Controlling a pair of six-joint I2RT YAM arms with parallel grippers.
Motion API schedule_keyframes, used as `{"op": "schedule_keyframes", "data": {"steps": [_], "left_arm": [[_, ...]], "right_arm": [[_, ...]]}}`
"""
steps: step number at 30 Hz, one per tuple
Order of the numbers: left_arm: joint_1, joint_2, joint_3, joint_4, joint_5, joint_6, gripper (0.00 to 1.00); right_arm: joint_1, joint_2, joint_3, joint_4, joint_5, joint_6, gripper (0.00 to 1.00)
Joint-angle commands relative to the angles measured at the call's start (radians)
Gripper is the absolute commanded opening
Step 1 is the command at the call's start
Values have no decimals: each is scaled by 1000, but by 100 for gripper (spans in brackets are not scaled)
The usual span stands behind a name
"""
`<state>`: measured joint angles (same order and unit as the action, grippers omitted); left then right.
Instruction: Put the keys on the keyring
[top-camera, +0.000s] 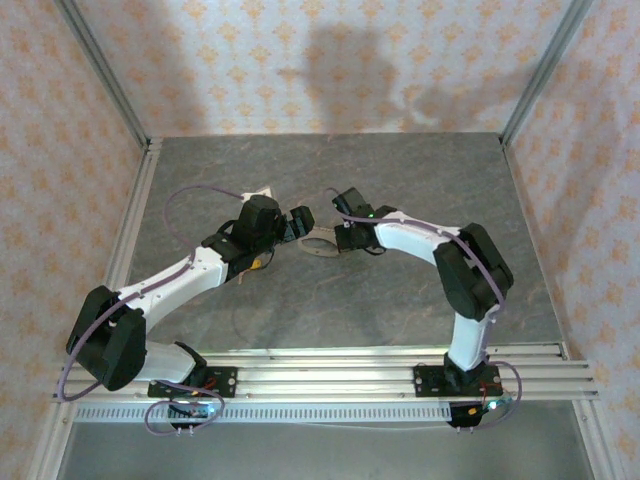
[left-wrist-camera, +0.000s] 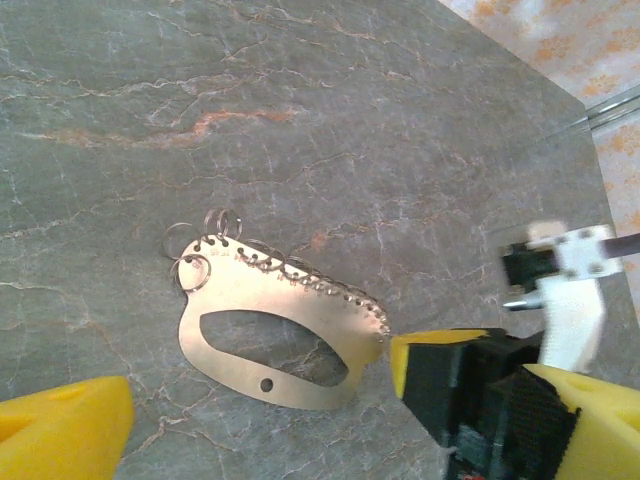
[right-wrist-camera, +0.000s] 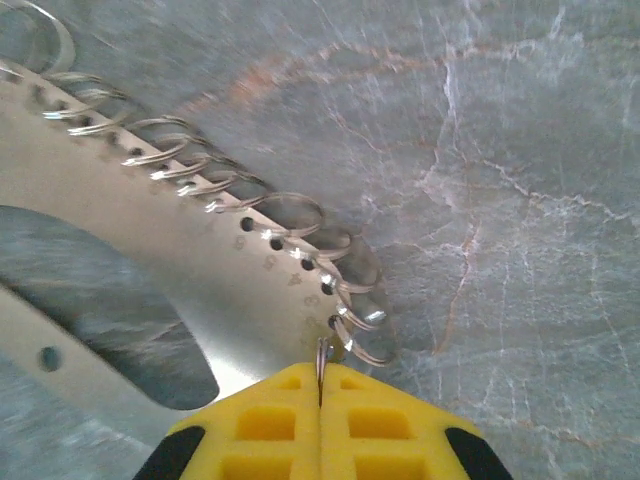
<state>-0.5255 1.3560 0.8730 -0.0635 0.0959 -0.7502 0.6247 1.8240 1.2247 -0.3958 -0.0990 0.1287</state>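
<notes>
Your right claw (right-wrist-camera: 320, 385) is pinched fully closed on a thin keyring (right-wrist-camera: 321, 350) at the end of a flat metal plate (right-wrist-camera: 150, 260) lying on the worktop (right-wrist-camera: 520, 200), its forearm reaching left. Your left claw (left-wrist-camera: 320, 440) hovers above the plate, spread wide and holding nothing.

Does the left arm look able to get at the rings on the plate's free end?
Probably yes. The left claw hangs open above the plate, and those rings lie uncovered on the table. The right claw is shut on a ring at the opposite end, clear of them.
</notes>
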Motion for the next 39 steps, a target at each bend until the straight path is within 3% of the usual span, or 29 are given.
{"op": "schedule_keyframes", "data": {"steps": [1,9,16,28,39], "left_arm": [[41,-46,20,-27,2,16,98],[164,-140,51,-49,123,39,98],[179,-166,113,-66,204,79,96],[178,-150,142,-15,248,60,95],[132,-101,181,33,422,146,72]], "right_arm": [[-23,-133,66,-34,-105,-15,0],[-119,-290,-14,151,-538,55,0],[-150,-360,-44,273,-734,96,0],[-218,-423,-162,544,-897,261,0],[-223,-447,-178,601,-961,288,0]]}}
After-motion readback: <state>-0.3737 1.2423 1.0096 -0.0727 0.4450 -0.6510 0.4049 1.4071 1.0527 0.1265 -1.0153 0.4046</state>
